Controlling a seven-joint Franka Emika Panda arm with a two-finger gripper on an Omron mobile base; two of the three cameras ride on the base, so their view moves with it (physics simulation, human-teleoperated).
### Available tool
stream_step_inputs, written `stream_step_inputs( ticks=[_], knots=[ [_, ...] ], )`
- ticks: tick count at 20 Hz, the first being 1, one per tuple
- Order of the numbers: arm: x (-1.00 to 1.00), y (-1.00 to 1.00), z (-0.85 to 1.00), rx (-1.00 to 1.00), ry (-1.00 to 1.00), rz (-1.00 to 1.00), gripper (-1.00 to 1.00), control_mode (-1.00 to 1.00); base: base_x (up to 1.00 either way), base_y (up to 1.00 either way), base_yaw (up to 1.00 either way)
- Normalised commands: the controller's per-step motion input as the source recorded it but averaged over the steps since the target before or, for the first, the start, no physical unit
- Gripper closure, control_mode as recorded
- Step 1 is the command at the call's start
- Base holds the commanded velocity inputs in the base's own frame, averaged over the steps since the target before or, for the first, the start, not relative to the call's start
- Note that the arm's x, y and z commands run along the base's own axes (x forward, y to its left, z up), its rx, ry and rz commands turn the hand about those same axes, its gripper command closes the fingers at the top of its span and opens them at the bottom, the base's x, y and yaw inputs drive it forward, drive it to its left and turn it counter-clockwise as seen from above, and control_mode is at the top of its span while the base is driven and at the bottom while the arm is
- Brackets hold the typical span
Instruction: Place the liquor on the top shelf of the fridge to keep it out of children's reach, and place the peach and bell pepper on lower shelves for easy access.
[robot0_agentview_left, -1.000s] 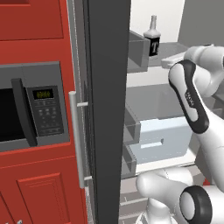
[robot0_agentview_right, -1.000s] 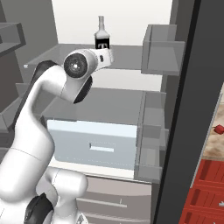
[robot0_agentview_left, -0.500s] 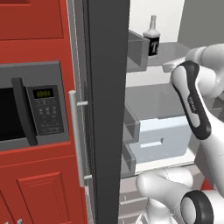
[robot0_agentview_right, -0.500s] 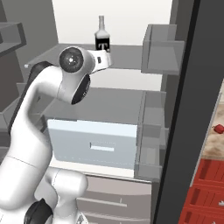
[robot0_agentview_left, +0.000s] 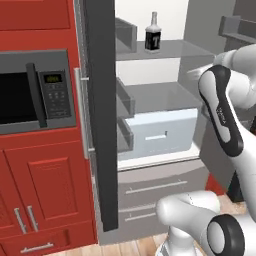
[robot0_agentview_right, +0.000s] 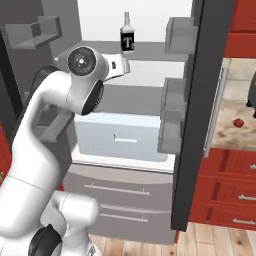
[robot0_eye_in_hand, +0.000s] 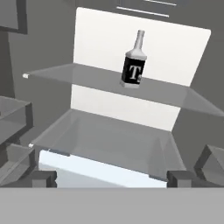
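So the liquor (robot0_eye_in_hand: 133, 61) stands upright on the top shelf (robot0_eye_in_hand: 78, 76) of the open fridge (robot0_agentview_left: 100, 125), around the shelf's middle, front to back. The pincer (robot0_eye_in_hand: 109, 177) is spread wide with nothing in it, well apart from the bottle.

Pale liquor (robot0_eye_in_hand: 133, 65) bottle with black label, dark grey fridge (robot0_agentview_left: 100, 125), red cabinets (robot0_agentview_left: 45, 190).
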Motion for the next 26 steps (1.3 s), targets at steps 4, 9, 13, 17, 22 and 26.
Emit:
stream_step_inputs(
  ticks=[4,9,13,17,22,26],
  knots=[
    [0.0,0.0,0.0,0.0,0.0,0.0,-1.0,1.0,-0.87,-0.26,-0.09],
    [0.0,0.0,0.0,0.0,0.0,0.0,-1.0,1.0,-0.18,-0.68,-0.27],
    [0.0,0.0,0.0,0.0,0.0,0.0,-1.0,1.0,0.0,-0.87,-0.31],
    [0.0,0.0,0.0,0.0,0.0,0.0,-1.0,1.0,0.0,-0.94,-0.39],
    [0.0,0.0,0.0,0.0,0.0,0.0,-1.0,1.0,0.05,-0.91,-0.49],
    [0.0,0.0,0.0,0.0,0.0,0.0,-1.0,1.0,0.19,-0.87,-0.53]
  ],
)
